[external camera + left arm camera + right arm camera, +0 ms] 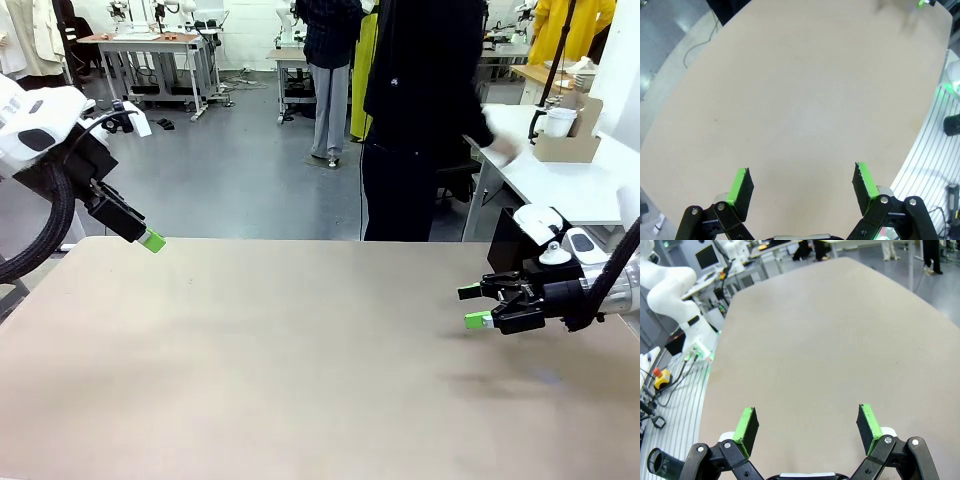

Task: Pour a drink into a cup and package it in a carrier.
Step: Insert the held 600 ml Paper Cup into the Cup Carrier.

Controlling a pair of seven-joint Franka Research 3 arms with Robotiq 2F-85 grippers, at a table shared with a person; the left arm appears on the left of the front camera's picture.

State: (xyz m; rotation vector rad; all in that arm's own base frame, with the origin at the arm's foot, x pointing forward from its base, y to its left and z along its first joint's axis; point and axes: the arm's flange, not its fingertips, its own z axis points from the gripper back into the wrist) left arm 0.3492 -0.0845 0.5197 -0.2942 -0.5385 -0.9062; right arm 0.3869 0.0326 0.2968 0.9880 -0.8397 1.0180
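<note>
On a white side table at the far right stands the brown cardboard carrier [566, 148], with a white cup [560, 122] sitting in it. The drink is out of view. A person in black stands at the far side, one hand [497, 151] reaching toward that side table. My left gripper [150, 240] hangs open above the table's far left corner, holding nothing; its green pads [741, 184] stand wide apart over bare tabletop. My right gripper [478, 305] hovers low over the right side, open and empty, its pads [867, 421] spread wide.
The beige table [300, 340] stretches between the arms. A black block forms part of my right arm. The left arm [677, 295] shows across the table in the right wrist view. Work benches stand farther back.
</note>
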